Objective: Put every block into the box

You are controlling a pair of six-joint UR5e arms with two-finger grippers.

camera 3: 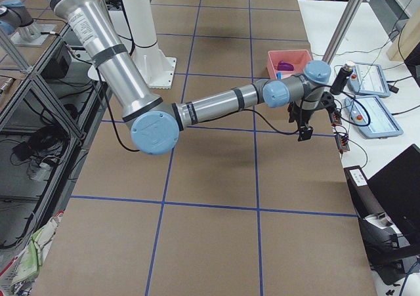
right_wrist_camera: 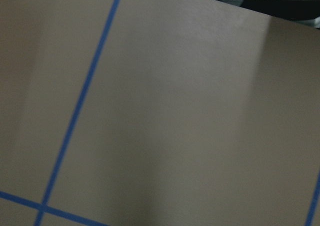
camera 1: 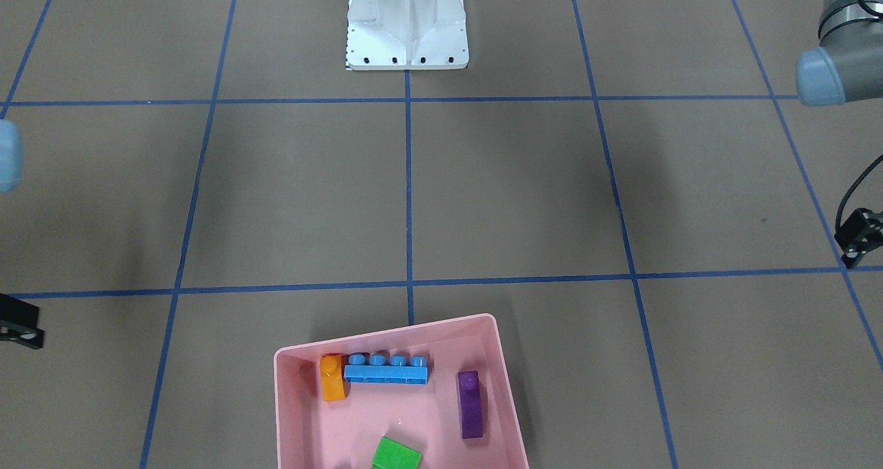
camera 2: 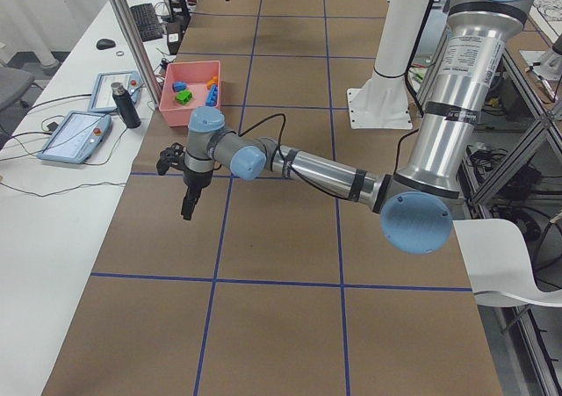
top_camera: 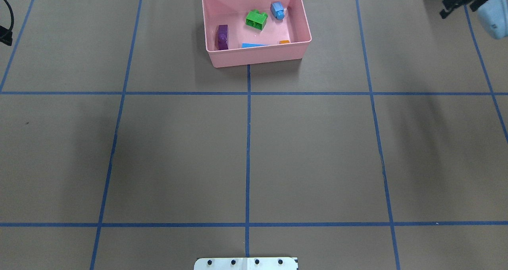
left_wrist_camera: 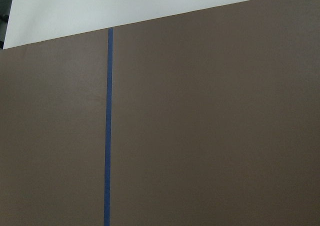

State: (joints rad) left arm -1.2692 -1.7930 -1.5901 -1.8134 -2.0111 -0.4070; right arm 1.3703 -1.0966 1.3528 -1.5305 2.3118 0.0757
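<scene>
Five studded plastic bricks, namely orange [camera 1: 333,381], purple [camera 1: 470,403], long blue [camera 1: 385,372], small blue [top_camera: 278,10] and green [top_camera: 256,20], lie inside the glossy pink plastic tray [top_camera: 258,57] at twelve o'clock. The task seems done, so left gripper [camera 2: 188,206] and right gripper [camera 3: 306,134] hang clear — both are open.

In the front-facing view the 6 o'clock edge cuts off the near part of the box [camera 1: 283,414] and the lower part of the green block [camera 1: 396,454]. The small blue block [top_camera: 278,10], seen from overhead, lies beyond that edge. From overhead, the box's 6 o'clock wall hides most of the long blue block [top_camera: 254,45] and the orange block [top_camera: 284,42], leaving only slivers. The left claw [camera 1: 859,238] is clipped at the front view's 3 o'clock edge and the right claw [camera 1: 17,324] at its 9 o'clock edge. What shows is perhaps only the mounts, though the jaws stand open.
</scene>
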